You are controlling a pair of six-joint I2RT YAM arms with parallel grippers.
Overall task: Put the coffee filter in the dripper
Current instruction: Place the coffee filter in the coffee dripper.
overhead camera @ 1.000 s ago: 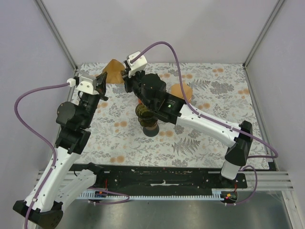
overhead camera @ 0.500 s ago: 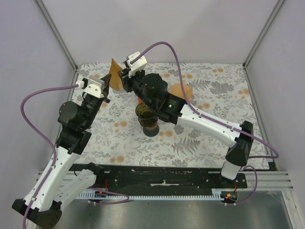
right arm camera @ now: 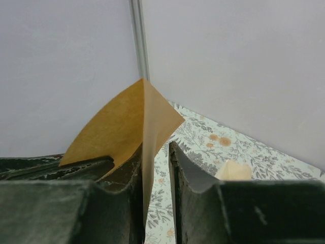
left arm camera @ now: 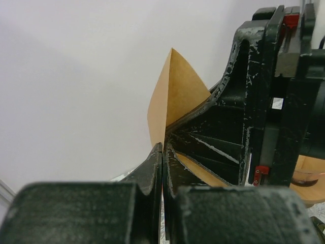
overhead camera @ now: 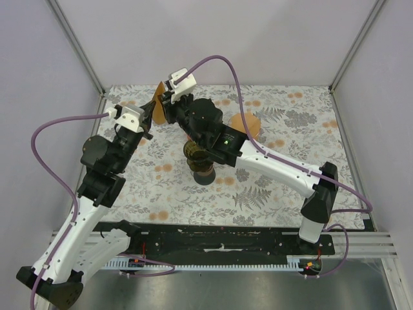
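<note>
Left gripper (left arm camera: 162, 148) is shown clamped on the brown paper cone coffee filter (left arm camera: 177, 94), held aloft over the far-left part of the floral-print table (overhead camera: 290, 174). Right gripper (right arm camera: 155, 152), jaws apart, is set astride the filter's edge. Step judged: regrasp/handover. Next: a firm pinch is needed, then transfer to the dark amber glass dripper (overhead camera: 201, 163), mid-table.

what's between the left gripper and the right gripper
The coffee filter: the left gripper is shut on it, and the paper hangs between the right gripper's open fingers. Both wrist views show it.
</note>
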